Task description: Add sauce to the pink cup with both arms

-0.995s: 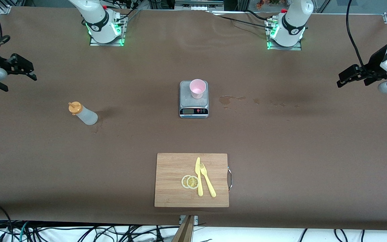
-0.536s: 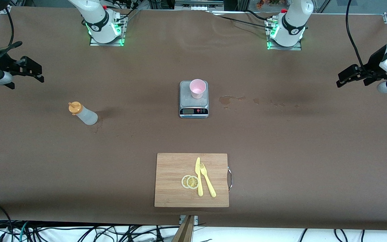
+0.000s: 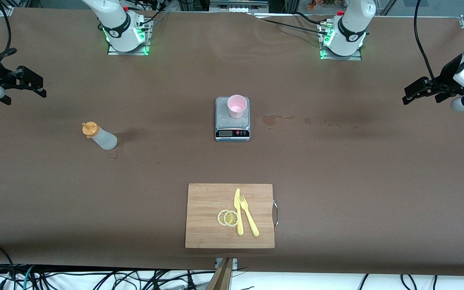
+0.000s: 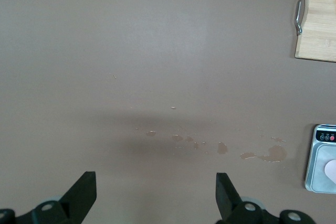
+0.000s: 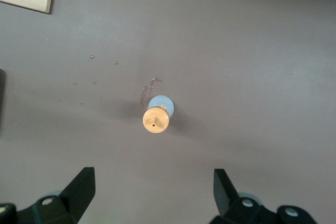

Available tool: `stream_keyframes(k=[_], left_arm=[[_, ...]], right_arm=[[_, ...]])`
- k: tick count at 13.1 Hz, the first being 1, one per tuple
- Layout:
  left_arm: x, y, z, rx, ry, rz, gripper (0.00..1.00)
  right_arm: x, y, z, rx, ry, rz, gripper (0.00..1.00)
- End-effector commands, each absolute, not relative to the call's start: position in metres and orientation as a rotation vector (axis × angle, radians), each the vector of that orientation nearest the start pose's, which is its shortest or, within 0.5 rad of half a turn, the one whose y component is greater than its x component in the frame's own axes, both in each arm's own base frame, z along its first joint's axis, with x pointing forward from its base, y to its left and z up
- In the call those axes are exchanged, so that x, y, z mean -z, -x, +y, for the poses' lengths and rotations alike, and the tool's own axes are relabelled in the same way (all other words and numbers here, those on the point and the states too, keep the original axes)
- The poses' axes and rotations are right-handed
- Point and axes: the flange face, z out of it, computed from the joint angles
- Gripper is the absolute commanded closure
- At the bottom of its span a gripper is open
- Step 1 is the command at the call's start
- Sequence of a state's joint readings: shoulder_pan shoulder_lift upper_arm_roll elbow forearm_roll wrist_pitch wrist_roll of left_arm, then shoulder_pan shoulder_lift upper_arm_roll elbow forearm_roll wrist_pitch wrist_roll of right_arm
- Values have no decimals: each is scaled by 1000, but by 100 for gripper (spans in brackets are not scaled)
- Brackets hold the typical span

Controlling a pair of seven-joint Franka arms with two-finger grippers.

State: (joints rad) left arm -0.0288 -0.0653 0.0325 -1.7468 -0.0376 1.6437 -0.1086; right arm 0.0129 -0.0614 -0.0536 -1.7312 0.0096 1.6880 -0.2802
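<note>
The right gripper (image 3: 34,86) hangs with its jaws spread wide and empty over the right arm's end of the table, the sauce (image 3: 100,137) standing upright on the brown table (image 3: 336,181) near it. The left gripper (image 3: 411,93) hangs wide apart and empty over the left arm's end. Between them the pink cup (image 3: 237,105) sits on a scale (image 3: 232,131), with a cutting board (image 3: 208,217) nearer the front camera.

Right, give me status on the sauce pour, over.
Left tool and right tool open, empty, over opposite table ends. Sauce bottle upright, untouched, toward right arm's end. Pink cup on scale. Nothing in the way.
</note>
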Motion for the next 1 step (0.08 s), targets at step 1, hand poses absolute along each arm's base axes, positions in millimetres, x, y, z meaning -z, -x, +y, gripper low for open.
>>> stream_keyframes(k=[1], left_arm=[[-590, -534, -2, -62, 3153, -140, 0]], right_arm=[[-605, -546, -18, 45, 3090, -399, 0]])
